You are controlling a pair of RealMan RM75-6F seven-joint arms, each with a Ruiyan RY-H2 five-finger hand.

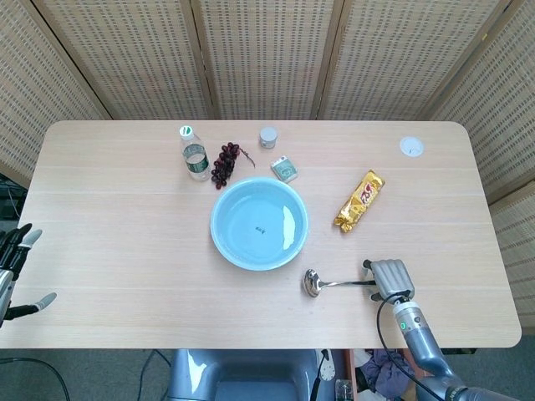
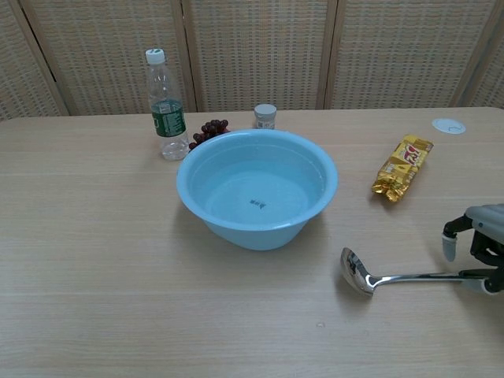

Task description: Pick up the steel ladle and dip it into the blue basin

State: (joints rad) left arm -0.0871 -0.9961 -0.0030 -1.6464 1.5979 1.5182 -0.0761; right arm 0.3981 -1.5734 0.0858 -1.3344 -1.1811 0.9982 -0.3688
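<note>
The steel ladle [image 1: 334,284] lies flat on the table, in front of and to the right of the blue basin [image 1: 214,227], bowl end towards the basin. In the chest view the ladle [image 2: 409,277] runs right from its bowl to a black handle end. My right hand [image 1: 389,277] sits over that handle end. From the chest, the right hand [image 2: 482,246] has its thumb down beside the handle and fingers apart from it, with no firm grip shown. The blue basin [image 2: 236,227] stands mid-table. My left hand [image 1: 13,276] hangs off the table's left edge, fingers apart, holding nothing.
Behind the basin stand a water bottle [image 1: 194,154], dark grapes [image 1: 224,164], a small jar [image 1: 267,137] and a small green packet [image 1: 285,170]. A gold snack bar [image 1: 359,201] lies to the right and a white disc [image 1: 410,147] at the far right. The table's front edge is near the ladle.
</note>
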